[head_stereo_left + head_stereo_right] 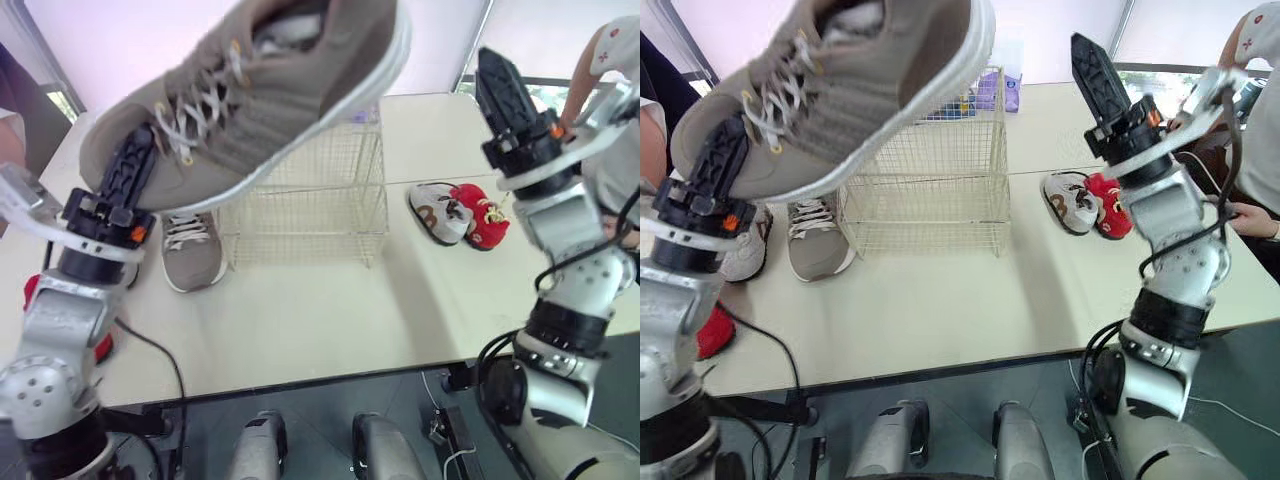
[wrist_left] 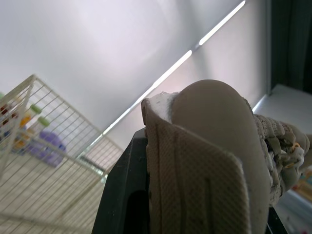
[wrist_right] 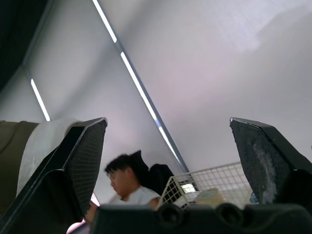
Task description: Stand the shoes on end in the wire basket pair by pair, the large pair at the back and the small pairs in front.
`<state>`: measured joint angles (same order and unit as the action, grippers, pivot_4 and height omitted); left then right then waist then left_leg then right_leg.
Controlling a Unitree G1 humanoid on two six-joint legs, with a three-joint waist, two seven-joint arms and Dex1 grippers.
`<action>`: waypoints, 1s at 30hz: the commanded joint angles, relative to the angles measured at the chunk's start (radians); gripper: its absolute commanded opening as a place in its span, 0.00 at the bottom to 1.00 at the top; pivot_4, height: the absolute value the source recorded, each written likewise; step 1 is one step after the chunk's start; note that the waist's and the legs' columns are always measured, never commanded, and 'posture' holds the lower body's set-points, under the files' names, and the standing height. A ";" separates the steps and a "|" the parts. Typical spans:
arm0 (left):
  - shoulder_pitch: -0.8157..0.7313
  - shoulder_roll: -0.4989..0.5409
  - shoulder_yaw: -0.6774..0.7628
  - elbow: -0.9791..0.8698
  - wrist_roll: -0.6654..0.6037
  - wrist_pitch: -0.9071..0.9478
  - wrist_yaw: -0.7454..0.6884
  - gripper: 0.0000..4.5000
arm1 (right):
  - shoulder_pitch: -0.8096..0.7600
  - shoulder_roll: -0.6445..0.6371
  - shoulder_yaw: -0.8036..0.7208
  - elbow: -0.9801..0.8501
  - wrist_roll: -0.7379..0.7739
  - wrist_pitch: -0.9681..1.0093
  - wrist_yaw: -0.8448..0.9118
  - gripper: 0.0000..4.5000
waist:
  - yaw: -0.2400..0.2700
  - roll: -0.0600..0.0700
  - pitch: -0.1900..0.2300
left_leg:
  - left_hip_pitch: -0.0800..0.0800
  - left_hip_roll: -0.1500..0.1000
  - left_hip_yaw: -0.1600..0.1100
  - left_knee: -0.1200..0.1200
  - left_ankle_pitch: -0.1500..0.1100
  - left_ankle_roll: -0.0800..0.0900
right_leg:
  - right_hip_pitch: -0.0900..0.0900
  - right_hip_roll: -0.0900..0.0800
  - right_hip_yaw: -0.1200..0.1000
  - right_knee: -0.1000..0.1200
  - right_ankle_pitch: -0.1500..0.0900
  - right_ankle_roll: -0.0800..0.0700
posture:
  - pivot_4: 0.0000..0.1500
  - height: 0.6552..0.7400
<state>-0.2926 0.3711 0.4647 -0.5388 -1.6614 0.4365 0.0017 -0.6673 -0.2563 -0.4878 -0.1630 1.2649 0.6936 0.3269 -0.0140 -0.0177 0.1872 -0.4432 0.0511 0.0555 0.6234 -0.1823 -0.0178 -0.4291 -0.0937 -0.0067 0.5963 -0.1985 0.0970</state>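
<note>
Holding: your left claw pinches the large shoe at its toe end, raised well above the surface.
- Long axis: slanted, toe low at the claw, heel high and toward the robot's right, over the near-left top corner of the wire basket.
- Basket: on the surface, to the right of and beyond the left claw; it looks empty.
- Judgement: you need to tip the shoe upright and carry it rightward and back to reach the rear of the basket.
- Second large shoe: flat on the surface, just beside the basket's left wall.
- Small grey shoe and small red shoe: touching, right of the basket.
- Right claw: spread wide, holding nothing, raised at the right.
</note>
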 commanded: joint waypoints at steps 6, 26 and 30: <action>-0.152 -0.160 -0.135 0.044 0.185 -0.110 -0.006 0.17 | 0.015 0.194 0.264 -0.177 -0.036 -0.041 -0.080 0.99 | -0.003 0.002 0.000 | -0.001 0.002 -0.004 0.004 0.000 0.000 | 0.001 0.004 0.000 0.000 0.001 0.002 | 1.00 1.00; -0.083 -0.247 -0.237 0.017 0.287 -0.097 -0.011 0.17 | -0.141 0.228 0.336 0.003 -0.218 -0.215 0.110 0.81 | -0.001 0.002 0.000 | -0.004 0.002 -0.006 0.004 0.000 0.000 | 0.001 0.006 0.001 -0.002 0.001 0.002 | 1.00 1.00; -0.068 -0.250 -0.240 0.017 0.297 -0.098 -0.015 0.17 | -0.153 0.227 0.336 -0.002 -0.218 -0.218 0.127 0.42 | 0.000 0.002 0.001 | -0.005 0.002 -0.006 0.004 0.000 0.000 | 0.001 0.006 0.000 -0.003 0.001 0.002 | 1.00 1.00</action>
<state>-0.3636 0.1193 0.2308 -0.4787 -1.3760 0.3403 -0.0034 -0.7808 -0.0361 -0.1467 -0.1292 1.0354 0.4952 0.4295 -0.0142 -0.0161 0.1877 -0.4484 0.0529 0.0492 0.6276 -0.1825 -0.0180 -0.4285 -0.0882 -0.0063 0.5932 -0.1972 0.0993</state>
